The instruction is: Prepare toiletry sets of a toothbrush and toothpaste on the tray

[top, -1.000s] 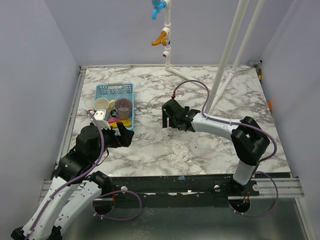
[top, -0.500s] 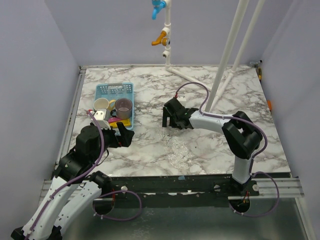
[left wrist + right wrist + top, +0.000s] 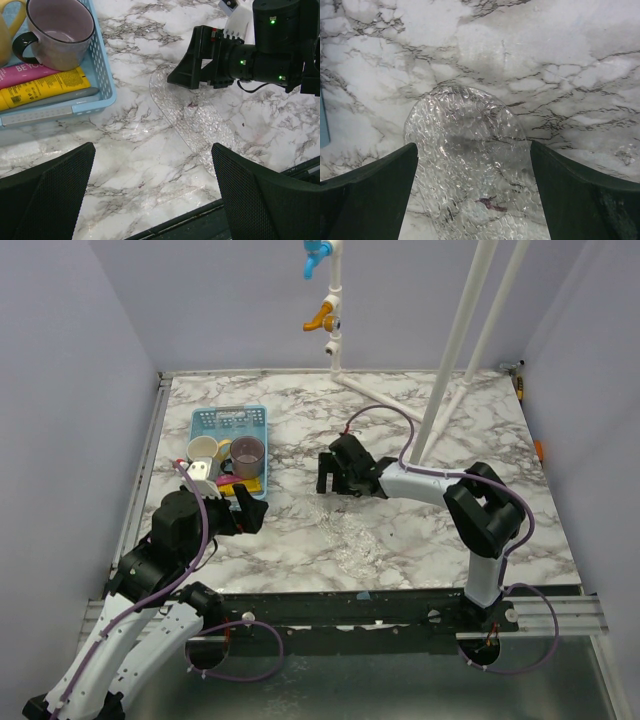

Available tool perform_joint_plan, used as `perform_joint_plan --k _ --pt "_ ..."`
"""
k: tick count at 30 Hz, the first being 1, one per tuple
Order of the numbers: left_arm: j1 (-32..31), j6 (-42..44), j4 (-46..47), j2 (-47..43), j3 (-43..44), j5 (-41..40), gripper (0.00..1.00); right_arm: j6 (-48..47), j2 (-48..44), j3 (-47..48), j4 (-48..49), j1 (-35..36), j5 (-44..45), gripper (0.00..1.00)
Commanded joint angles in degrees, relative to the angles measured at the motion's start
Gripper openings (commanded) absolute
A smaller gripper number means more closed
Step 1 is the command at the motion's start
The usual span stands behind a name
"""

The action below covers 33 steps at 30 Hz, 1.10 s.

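The clear tray lies flat on the marble, and a small dark red fleck shows through it. My right gripper hangs open just above its far end, one finger on each side and nothing between them; the top view shows this gripper beyond the tray. The pink toothpaste and the yellow toothpaste lie in the light-blue basket, with a grey toothbrush-like handle beside them. My left gripper is open and empty over bare marble, near the basket's front corner.
The basket also holds a purple mug and a yellow mug. Slanted white pipes rise behind the right arm. The table's dark front edge runs just below my left gripper.
The right gripper has shifted slightly left over the tray's far end and opened a little wider, while the arm's elbow folded in. The left arm has not moved.
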Motion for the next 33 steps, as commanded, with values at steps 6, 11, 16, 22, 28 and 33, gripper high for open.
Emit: perform_joint_plan --k 6,11,16,22,28,33 --pt "0.3 0.6 -0.8 -0.6 -0.6 1.0 0.99 -7.2 1.9 -3.0 3.4 0.9 -12.8 0.96" --pt "0.5 0.6 -0.8 -0.5 -0.6 1.0 0.99 -10.6 2.1 -3.7 3.4 3.1 -15.6 0.96" --pt "0.6 0.6 -0.8 -0.3 -0.6 1.1 0.99 -13.7 1.6 -5.3 3.8 5.7 -18.1 0.95" --pt "0.8 0.6 -0.8 -0.3 -0.6 1.1 0.99 -18.2 0.8 -4.8 2.0 10.5 -18.4 0.95" --pt "0.9 0.6 -0.8 -0.1 -0.6 1.1 0.99 -20.9 -2.7 -3.3 -1.6 13.2 -17.1 0.95" --pt "0.9 0.6 -0.8 -0.4 -0.6 1.1 0.99 -18.3 -11.1 -5.3 -2.9 13.5 -10.2 0.96"
